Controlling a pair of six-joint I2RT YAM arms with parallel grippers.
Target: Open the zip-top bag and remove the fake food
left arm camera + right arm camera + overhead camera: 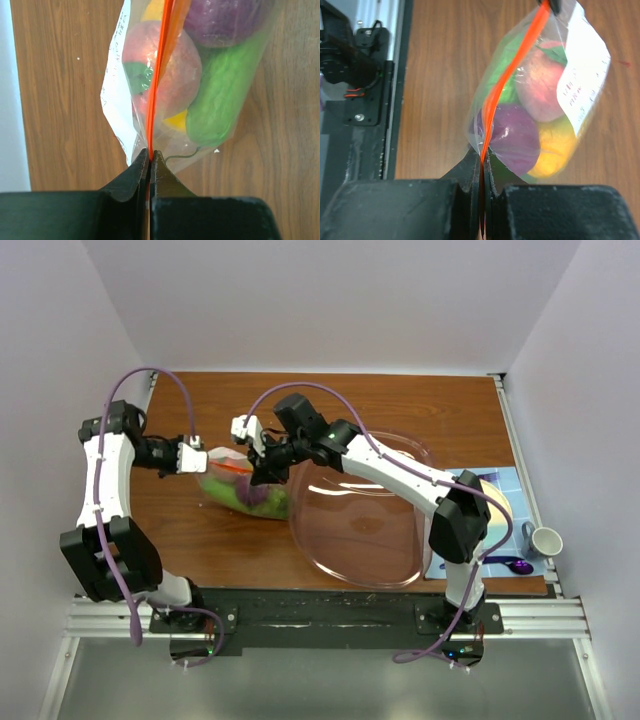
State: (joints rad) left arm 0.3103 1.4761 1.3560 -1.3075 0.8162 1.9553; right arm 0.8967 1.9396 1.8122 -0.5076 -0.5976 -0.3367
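The zip-top bag (240, 485) hangs between my two grippers above the wooden table, its red-orange zip strip (159, 75) running straight and closed. Inside is the fake food: a pink-red fruit (167, 70), a green vegetable (220, 97), a purple piece (515, 135) and a yellow piece (555, 150). My left gripper (150, 152) is shut on the left end of the strip. My right gripper (482, 155) is shut on the strip's right end. In the top view the left gripper (196, 458) and right gripper (262, 466) hold the bag's two ends.
A large clear pinkish plastic bowl (400, 565) lies on the table right of the bag. A blue mat (505, 490), a purple spoon (515, 564) and a white cup (546, 540) are at the far right edge. White walls enclose the table.
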